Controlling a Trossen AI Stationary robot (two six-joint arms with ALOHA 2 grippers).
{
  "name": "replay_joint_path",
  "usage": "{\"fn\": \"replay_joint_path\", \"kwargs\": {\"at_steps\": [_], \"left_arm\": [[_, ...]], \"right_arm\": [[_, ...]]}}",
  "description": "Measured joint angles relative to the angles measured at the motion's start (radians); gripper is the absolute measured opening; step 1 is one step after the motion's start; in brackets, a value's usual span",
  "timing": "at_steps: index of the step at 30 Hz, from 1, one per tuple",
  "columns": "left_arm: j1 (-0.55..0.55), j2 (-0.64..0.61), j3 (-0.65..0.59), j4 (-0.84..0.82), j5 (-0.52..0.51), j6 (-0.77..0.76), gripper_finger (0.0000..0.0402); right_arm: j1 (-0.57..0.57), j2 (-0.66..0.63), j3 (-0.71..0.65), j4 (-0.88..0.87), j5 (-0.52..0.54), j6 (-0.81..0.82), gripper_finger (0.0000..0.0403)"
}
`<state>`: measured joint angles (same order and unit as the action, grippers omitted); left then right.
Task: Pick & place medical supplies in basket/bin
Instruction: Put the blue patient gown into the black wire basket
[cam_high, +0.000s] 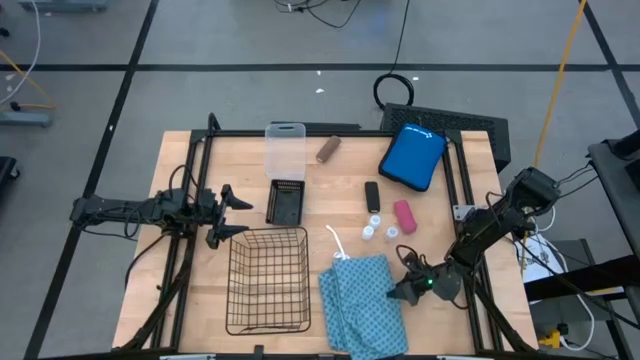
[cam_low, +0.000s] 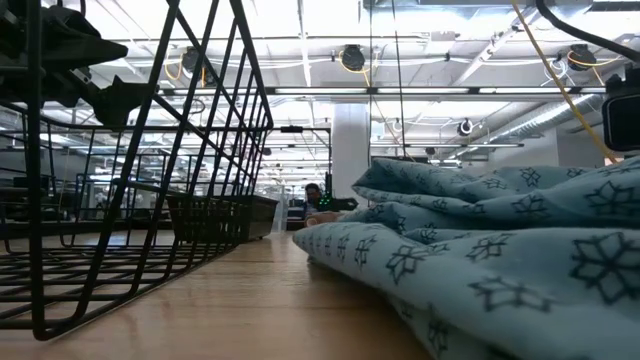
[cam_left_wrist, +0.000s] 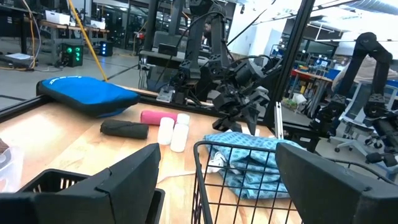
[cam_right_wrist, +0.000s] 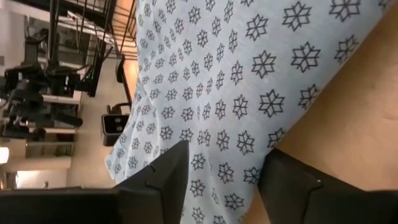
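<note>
The black wire basket (cam_high: 268, 280) stands on the table's near left-centre. Right of it lies the folded teal patterned cloth (cam_high: 362, 300), flat on the wood. Beyond the cloth stand the white-capped vials (cam_high: 375, 230), with the pink roll (cam_high: 403, 217) and black block (cam_high: 372, 195) near them. The brown roll (cam_high: 328, 149) lies near the far edge. My right gripper (cam_high: 400, 285) is low at the cloth's right edge, open, one finger over the cloth (cam_right_wrist: 205, 93) and one over the wood. My left gripper (cam_high: 235, 210) hovers open at the basket's far left corner. My right gripper (cam_right_wrist: 224, 186) stands open astride the cloth's right edge (cam_right_wrist: 273, 146), coming in low from the table's right. Whether its fingers (cam_right_wrist: 161, 180) touch the cloth, I cannot tell.
A clear plastic box (cam_high: 285, 150) and a small black tray (cam_high: 286, 201) sit beyond the basket. A blue pouch (cam_high: 412, 157) lies at the far right. A white strip (cam_high: 336, 240) lies by the cloth's far edge. Black frame rails (cam_high: 196, 180) run along both sides.
</note>
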<state>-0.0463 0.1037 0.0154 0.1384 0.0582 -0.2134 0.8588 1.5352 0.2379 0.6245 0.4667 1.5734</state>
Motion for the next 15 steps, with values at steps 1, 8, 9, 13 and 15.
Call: {"fn": "replay_joint_path", "kwargs": {"at_steps": [1,8,9,13,15], "left_arm": [[0.0,0.0,0.0,0.0,0.0,0.0,0.0326],[0.0,0.0,0.0,0.0,0.0,0.0,0.0326],[0.0,0.0,0.0,0.0,0.0,0.0,0.0326],[0.0,0.0,0.0,0.0,0.0,0.0,0.0326],[0.0,0.0,0.0,0.0,0.0,0.0,0.0326]], "right_arm": [[-0.001,0.0,0.0,0.0,-0.001,-0.01,0.0152],[-0.021,0.001,0.0,-0.008,0.001,-0.082,0.0069],[-0.026,0.001,0.0,-0.008,0.002,-0.094,0.0054],[-0.041,0.002,0.0,-0.003,0.004,-0.14,0.0008],[-0.045,0.002,0.0,0.018,0.004,-0.157,0.0008]]}}
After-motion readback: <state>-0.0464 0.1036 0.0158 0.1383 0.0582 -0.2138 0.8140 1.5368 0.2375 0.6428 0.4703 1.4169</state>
